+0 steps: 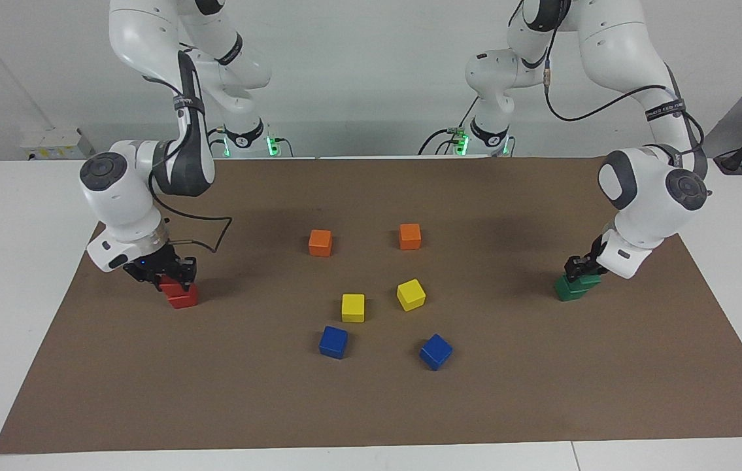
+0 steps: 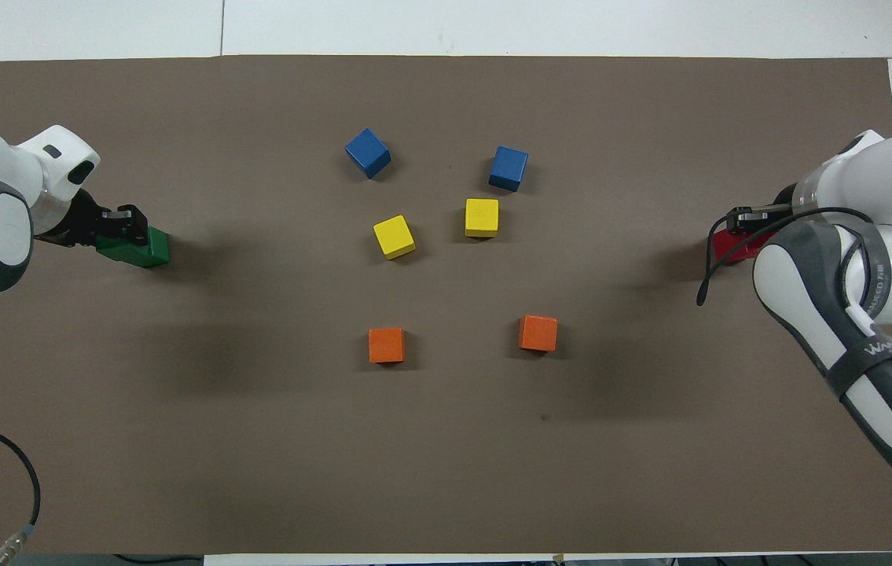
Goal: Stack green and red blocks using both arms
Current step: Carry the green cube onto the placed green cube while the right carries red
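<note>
Two green blocks sit at the left arm's end of the mat. The upper green block (image 1: 588, 281) rests on the lower green block (image 1: 568, 290), slightly offset. My left gripper (image 1: 581, 268) is shut on the upper one; the pair shows in the overhead view (image 2: 137, 247) beside the left gripper (image 2: 120, 226). Two red blocks sit at the right arm's end. The upper red block (image 1: 170, 284) rests on the lower red block (image 1: 183, 299). My right gripper (image 1: 171, 273) is shut on the upper one. In the overhead view the red stack (image 2: 727, 245) is partly hidden by the right arm.
Two orange cubes (image 1: 320, 242) (image 1: 410, 236), two yellow cubes (image 1: 353, 307) (image 1: 411, 294) and two blue cubes (image 1: 333, 341) (image 1: 435, 351) lie loose in the middle of the brown mat (image 1: 371, 405). White table shows around the mat.
</note>
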You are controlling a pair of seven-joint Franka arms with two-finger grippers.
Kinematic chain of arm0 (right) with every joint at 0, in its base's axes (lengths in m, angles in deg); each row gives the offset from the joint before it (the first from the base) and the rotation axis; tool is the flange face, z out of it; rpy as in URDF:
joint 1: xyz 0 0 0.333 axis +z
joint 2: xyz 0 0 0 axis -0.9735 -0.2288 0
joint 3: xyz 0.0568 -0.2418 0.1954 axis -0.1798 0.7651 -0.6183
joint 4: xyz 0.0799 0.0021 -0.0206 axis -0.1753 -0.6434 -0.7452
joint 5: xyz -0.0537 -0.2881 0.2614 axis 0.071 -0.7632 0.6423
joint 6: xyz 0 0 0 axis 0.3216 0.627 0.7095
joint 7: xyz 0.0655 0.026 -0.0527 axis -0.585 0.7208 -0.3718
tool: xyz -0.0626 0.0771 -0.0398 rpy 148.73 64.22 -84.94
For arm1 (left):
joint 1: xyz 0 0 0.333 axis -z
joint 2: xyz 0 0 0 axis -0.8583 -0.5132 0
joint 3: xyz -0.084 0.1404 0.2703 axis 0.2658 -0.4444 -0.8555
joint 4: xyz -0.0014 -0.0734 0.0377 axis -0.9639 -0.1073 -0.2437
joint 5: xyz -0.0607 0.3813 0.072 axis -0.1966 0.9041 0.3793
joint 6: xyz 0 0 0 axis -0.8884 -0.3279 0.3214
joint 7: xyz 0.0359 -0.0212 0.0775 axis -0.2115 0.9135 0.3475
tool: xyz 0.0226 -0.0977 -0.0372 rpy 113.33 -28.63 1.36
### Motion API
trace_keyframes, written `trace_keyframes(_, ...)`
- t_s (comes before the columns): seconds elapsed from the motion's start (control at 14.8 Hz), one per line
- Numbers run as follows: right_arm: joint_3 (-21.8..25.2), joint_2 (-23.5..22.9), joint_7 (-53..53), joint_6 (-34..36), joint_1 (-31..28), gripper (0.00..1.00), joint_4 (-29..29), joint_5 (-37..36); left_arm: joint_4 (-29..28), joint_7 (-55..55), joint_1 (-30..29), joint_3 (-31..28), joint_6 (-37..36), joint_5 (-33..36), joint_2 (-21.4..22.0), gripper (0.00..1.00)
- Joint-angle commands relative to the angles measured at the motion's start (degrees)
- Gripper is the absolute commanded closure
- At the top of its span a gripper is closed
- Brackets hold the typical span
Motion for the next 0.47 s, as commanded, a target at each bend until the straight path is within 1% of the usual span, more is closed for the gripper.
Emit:
trace_keyframes(0.0, -0.7, 2.3, -2.9, -1.9, -1.1, 1.00, -3.2, 0.3, -3.5, 0.5, -0.4, 0.2, 2.8, -0.6, 1.7, 0.76)
trace_keyframes(0.07, -0.7, 2.4, -3.2, -1.9, -1.2, 1.00, -3.3, 0.3, -3.8, 0.3, -0.4, 0.2, 3.3, -0.7, 2.0, 0.12)
trace_keyframes(0.14, -0.7, 2.4, -4.1, -1.9, -1.2, 1.00, -3.4, 0.3, -3.9, 0.3, -0.4, 0.2, 3.4, -0.6, 2.0, 0.00)
trace_keyframes(0.41, -0.7, 2.5, -5.1, -1.9, -1.9, 1.00, -3.5, 0.3, -3.8, 0.1, -0.4, 0.2, 3.2, -0.6, 2.0, 0.00)
